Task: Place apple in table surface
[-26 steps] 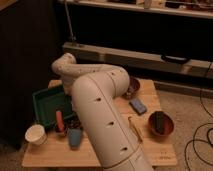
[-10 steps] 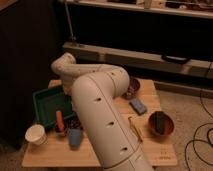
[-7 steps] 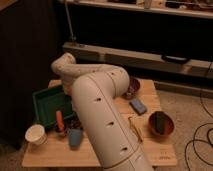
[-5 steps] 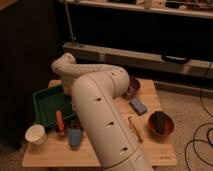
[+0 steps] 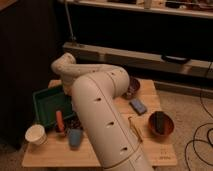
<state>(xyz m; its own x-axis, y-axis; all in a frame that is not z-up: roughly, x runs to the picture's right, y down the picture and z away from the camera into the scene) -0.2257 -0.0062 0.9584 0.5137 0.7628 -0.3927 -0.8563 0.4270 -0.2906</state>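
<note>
None of the apple is being shown. It is judged to be hidden behind the thick white arm [image 5: 100,115], which is being stretched across the middle of the table surface [image 5: 150,150]. The gripper is being screened by the same arm, so its exact place cannot be told. Its jaws are being held closed, but whether the apple is being gripped cannot be told either.

To the arm's left, a green tray [image 5: 39,107], a carrot [image 5: 60,121], a white cup [image 5: 36,134] and a blue cup [image 5: 75,138] are being seen. To its right are a blue sponge [image 5: 138,106], a purple bowl [image 5: 134,85] and a brown bowl [image 5: 167,132].

The carrying or lowering step is judged to be still to come. Next, a bare patch of wood is being called for, outside the tray, and then an opening of the jaws.
</note>
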